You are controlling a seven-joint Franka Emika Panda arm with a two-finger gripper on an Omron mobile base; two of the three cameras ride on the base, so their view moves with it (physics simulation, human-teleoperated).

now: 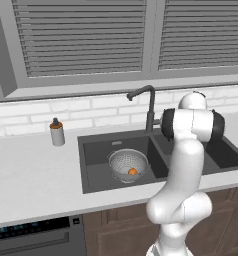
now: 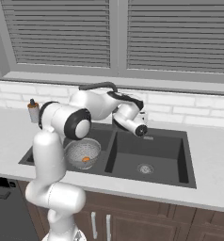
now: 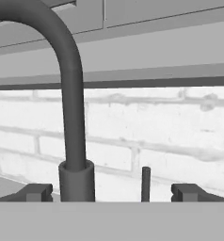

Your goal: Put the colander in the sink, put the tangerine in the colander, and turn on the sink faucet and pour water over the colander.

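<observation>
Hand view: sink faucet (image 3: 76, 141) stands between the hand's (image 3: 112, 192) spread fingers.

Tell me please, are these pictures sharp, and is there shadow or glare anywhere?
Left base view: soft, low detail, even light; the colander and tangerine stay readable, no glare. Right base view: the same flat light, the sink dark but legible. Hand view: the sink faucet is crisp, while the brick wall looks smeared and washed out.

Sink (image 1: 91, 150): right basin largely masked by the arm in the left base view. Colander (image 2: 82, 151): left side covered by the arm in the right base view. Sink faucet (image 3: 71, 117): spout end and base cut off in the hand view; water flow cannot be told.
</observation>
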